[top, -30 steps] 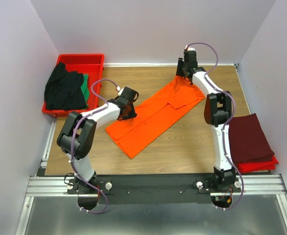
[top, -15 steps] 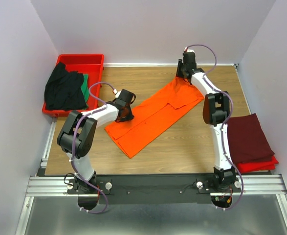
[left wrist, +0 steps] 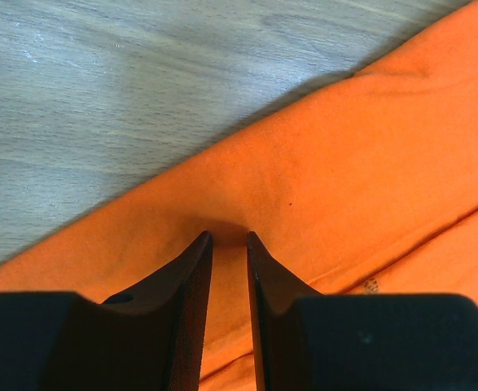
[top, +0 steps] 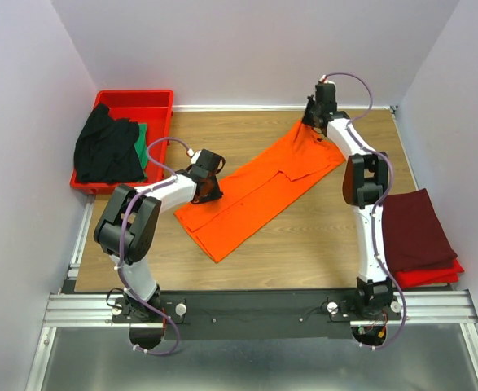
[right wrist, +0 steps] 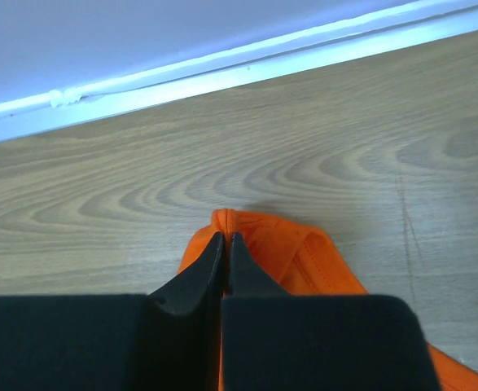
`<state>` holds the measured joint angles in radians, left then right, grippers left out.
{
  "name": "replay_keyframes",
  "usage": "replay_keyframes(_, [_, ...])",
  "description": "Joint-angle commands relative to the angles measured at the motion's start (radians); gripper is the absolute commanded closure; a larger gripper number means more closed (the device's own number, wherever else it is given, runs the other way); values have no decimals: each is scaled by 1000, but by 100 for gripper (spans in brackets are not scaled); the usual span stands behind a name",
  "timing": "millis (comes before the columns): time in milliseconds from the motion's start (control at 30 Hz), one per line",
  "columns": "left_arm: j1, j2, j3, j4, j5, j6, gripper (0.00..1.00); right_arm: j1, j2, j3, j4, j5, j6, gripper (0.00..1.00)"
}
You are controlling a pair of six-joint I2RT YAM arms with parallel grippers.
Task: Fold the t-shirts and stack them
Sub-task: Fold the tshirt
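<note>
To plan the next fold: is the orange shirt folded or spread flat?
Partly folded: the orange shirt lies as a long narrow strip with overlapping layers down its middle.

Both arms alike: left arm [top: 159,192] & right arm [top: 372,236] have white link shells w/ chunky black joint housings [top: 361,181]. Thin purple-grey cables [top: 170,139] loop off each wrist and run down to black bases [top: 372,295]. Jaws: matte black, flat-sided, tapering to narrow tips.
</note>
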<state>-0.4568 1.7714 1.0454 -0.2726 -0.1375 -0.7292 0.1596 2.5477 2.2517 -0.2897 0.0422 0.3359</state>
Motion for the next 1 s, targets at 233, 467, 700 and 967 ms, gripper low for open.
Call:
replay_keyframes(233, [9,16,-56,-33,26,-15,68,-38,-9,-40,0,8,109,96])
replay_keyframes(467, [7,14,-54,-33,29,-18,68,-38,-12,-75,0,2,115,91])
replay_keyframes(700, [9,14,-45,-33,27,-13,68,-37,-58,-99,0,28,111,64])
replay_keyframes(967, [9,11,-33,-33,24,-6,68,-37,-164,-191,0,67,130,47])
